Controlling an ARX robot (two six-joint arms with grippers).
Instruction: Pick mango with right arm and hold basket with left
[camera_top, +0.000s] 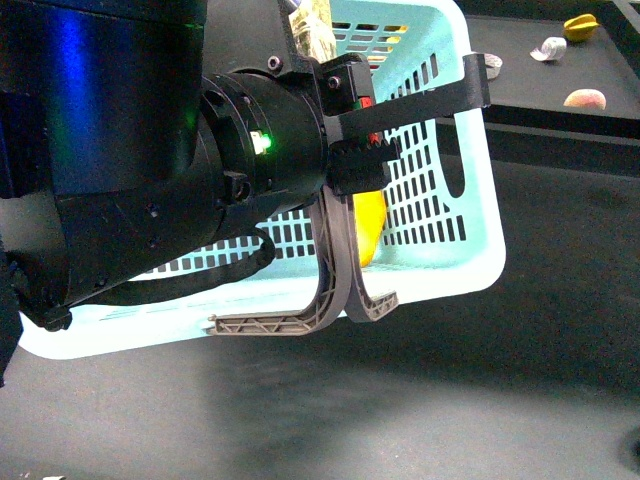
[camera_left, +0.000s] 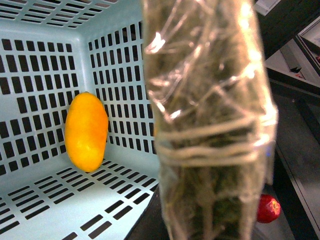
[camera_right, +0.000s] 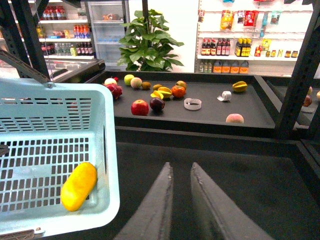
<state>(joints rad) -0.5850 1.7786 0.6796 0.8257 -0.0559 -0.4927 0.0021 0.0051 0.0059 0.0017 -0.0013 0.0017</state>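
The light-blue slotted basket (camera_top: 440, 190) hangs tilted above the dark table. The yellow mango (camera_top: 370, 225) lies inside it against a slotted wall; it also shows in the left wrist view (camera_left: 86, 131) and the right wrist view (camera_right: 78, 186). My left gripper (camera_top: 340, 290), on the bulky black arm with the green light, is shut on the basket. The basket's tape-wrapped handle (camera_left: 210, 125) fills the left wrist view and hides the jaws. My right gripper's fingers are out of view.
A raised black shelf behind holds loose fruit: a red apple (camera_right: 139, 107), an orange (camera_right: 178, 91), a yellow star fruit (camera_right: 239, 86), a peach (camera_right: 234, 118) and a white ring (camera_right: 192, 103). A black frame post (camera_right: 295, 85) stands at the shelf's right. A red fruit (camera_left: 268, 208) lies beyond the handle.
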